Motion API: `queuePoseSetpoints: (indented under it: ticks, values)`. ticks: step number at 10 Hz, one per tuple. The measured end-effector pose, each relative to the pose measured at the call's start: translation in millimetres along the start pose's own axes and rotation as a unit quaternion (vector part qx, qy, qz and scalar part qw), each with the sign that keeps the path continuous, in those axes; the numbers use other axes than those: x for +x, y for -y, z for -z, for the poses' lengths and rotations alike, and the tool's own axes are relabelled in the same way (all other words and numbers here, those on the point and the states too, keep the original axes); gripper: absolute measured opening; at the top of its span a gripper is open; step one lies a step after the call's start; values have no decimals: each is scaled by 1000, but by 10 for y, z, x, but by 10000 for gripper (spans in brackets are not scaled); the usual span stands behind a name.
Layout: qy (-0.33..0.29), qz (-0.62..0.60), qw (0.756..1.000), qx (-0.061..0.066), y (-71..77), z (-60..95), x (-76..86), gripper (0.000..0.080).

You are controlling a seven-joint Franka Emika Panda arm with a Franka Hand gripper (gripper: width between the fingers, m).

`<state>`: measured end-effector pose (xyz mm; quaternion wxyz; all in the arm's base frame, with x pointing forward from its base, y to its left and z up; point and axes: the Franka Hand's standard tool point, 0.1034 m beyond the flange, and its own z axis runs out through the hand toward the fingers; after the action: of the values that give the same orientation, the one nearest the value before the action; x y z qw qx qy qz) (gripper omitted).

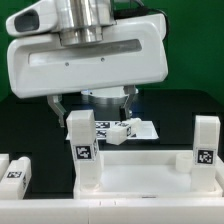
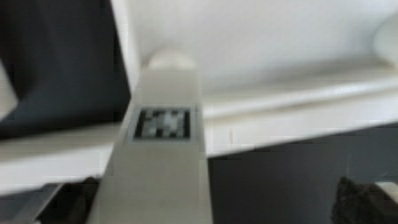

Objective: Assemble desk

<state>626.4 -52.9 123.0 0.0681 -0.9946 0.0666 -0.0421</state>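
Observation:
The desk's white tabletop [image 1: 140,166] lies at the front of the black table. Two tagged white legs stand upright in its corners, one on the exterior view's left [image 1: 82,150] and one on its right [image 1: 206,146]. My gripper [image 1: 92,108] hangs open just above and behind the left leg, its dark fingers [image 1: 57,106] spread wide. In the wrist view that leg [image 2: 164,150] runs up between the open gripper [image 2: 217,202] fingertips, closer to one fingertip [image 2: 71,200], with a clear gap to the other. The tabletop [image 2: 267,60] shows pale behind it.
A loose tagged leg [image 1: 120,130] lies behind the tabletop on a flat white sheet [image 1: 146,128]. More tagged white blocks [image 1: 15,170] sit at the exterior view's left front. The big white arm housing [image 1: 90,55] fills the upper part of the exterior view.

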Motion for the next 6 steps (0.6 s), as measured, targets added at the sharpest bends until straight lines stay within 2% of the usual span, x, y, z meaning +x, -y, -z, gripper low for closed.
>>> queuePoseSetpoints:
  ticks: [1,2,3,5,6]
  values:
    - [23,-2,1000,4,-2,-52,-3,648]
    - [2,2,1000,-2,-22,-60,60,648]
    - [3,-4,1000,-1,-18,-64,51,648]
    - [3,-11,1000,-1,-19,-65,51,391]
    - [2,-45,999,-2,-35,-62,55,391]
